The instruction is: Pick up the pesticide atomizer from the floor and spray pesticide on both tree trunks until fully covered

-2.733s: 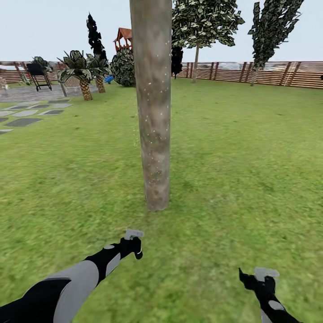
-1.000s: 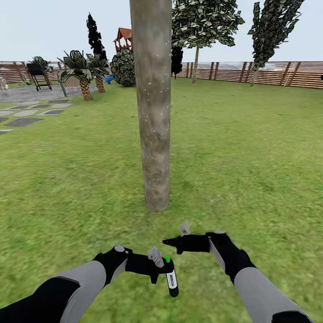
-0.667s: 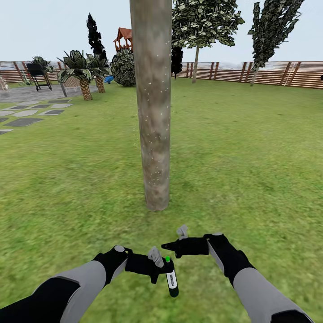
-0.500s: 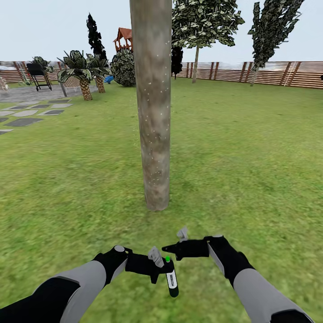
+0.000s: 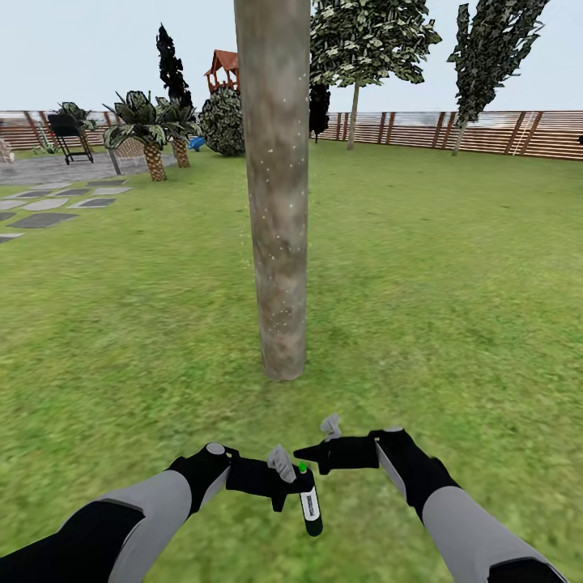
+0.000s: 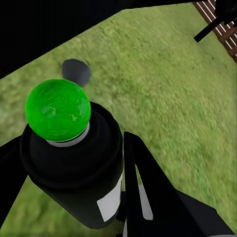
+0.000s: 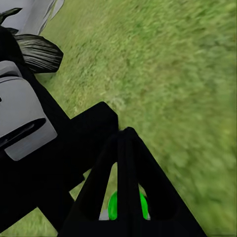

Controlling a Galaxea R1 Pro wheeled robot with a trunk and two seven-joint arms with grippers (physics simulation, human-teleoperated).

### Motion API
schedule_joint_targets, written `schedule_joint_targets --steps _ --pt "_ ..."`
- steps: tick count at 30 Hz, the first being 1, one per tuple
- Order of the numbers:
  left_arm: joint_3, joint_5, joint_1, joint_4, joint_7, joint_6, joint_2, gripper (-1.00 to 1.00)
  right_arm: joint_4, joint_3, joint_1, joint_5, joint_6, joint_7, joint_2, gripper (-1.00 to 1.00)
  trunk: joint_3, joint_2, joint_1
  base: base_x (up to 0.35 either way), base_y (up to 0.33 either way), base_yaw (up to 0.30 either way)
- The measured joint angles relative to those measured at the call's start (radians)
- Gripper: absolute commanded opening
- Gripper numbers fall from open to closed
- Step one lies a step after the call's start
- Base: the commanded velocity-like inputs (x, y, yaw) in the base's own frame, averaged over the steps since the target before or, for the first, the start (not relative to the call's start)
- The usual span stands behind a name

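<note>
On the lawn (image 5: 437, 267), close before a thick trunk (image 5: 278, 243) dotted with white specks. Atomizer (image 5: 309, 504) off the ground, hanging upright, green cap on top, gripped by the left claw (image 5: 285, 479) just below the cap; seen from the left wrist, bottle (image 6: 74, 153) pinched between dark fingers (image 6: 148, 187), white label showing. Right claw (image 5: 312, 450) just above and beside the cap, pointing across toward the left arm; jaws look pressed together and holding nothing, with the green cap (image 7: 126, 206) peeping behind them in the right wrist view. Not clear whether it touches the bottle.

Progress, as a judgement: pick-up done. Specks run from low on the trunk up to about the fence (image 5: 486, 134) line in view, thin and scattered, so likely only partly covered; upper reach out of frame. Nozzle not aimed at the bark right now, bottle low and well short of the trunk. Left to do: raise and point it, finish coating this trunk, then the other tree; possibly the leafy one (image 5: 368, 44) far off by the fence, though hard to say from here.
</note>
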Motion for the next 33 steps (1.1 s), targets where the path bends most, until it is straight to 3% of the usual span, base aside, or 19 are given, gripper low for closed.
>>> schedule_joint_targets --steps 14,16,18,20,22,23,25,27,30,31,32,33 --pt "0.001 0.000 0.000 0.000 0.000 0.000 0.000 -1.00 0.006 -0.004 0.000 -0.002 0.000 -0.015 -0.003 -1.00 0.000 0.000 0.000 0.000 0.000 0.000" --pt "0.002 0.000 0.000 0.000 0.000 0.000 0.000 -1.00 -0.006 -0.010 -0.004 -0.004 0.005 -0.073 -0.022 -1.00 0.000 0.000 0.000 0.000 0.000 0.000" --pt "0.002 0.000 0.000 0.000 0.000 0.000 0.000 -1.00 -0.041 -0.016 -0.043 -0.006 0.014 -0.136 -0.059 -1.00 0.000 0.000 0.000 0.000 0.000 0.000" --pt "0.002 0.000 0.000 0.000 0.000 0.000 0.000 -1.00 -0.054 -0.019 -0.092 -0.006 0.017 -0.218 -0.121 -1.00 0.000 0.000 0.000 0.000 0.000 0.000" --pt "0.002 0.000 0.000 0.000 0.000 0.000 0.000 -1.00 -0.057 -0.019 -0.107 -0.006 0.018 -0.297 -0.160 -1.00 0.000 0.000 0.000 0.000 0.000 0.000" --pt "0.002 0.000 0.000 0.000 0.000 0.000 0.000 -1.00 -0.057 -0.020 -0.111 -0.006 0.018 -0.343 -0.177 1.00 0.000 0.000 0.000 0.000 0.000 0.000" --pt "0.002 0.000 0.000 0.000 0.001 0.000 0.000 -1.00 -0.056 -0.031 -0.114 -0.006 0.017 -0.440 -0.203 1.00 0.000 0.000 0.000 0.000 0.000 0.000" --pt "0.002 0.000 0.000 0.000 0.005 0.000 0.000 -1.00 -0.027 -0.095 -0.116 -0.005 0.009 -0.555 -0.218 1.00 0.000 0.000 0.000 0.000 0.000 0.000" --pt "0.010 -0.001 0.000 -0.001 0.028 0.002 0.000 -1.00 0.114 -0.129 -0.114 -0.005 -0.082 -0.735 -0.224 1.00 0.000 0.000 0.000 0.000 0.000 0.000" --pt "0.026 0.000 0.000 -0.002 0.080 0.003 0.000 -1.00 0.232 -0.135 -0.113 -0.007 -0.191 -0.866 -0.224 1.00 0.000 0.000 0.000 0.000 0.000 0.000" --pt "0.038 0.001 0.000 -0.001 0.137 0.004 0.000 -1.00 0.366 -0.136 -0.109 -0.008 -0.284 -0.956 -0.223 1.00 0.000 0.000 0.000 0.000 0.000 0.000" --pt "0.052 0.002 0.000 -0.001 0.208 0.005 0.000 -1.00 0.439 -0.139 -0.104 -0.010 -0.369 -1.030 -0.222 1.00 0.000 0.000 0.000 0.000 0.000 0.000"
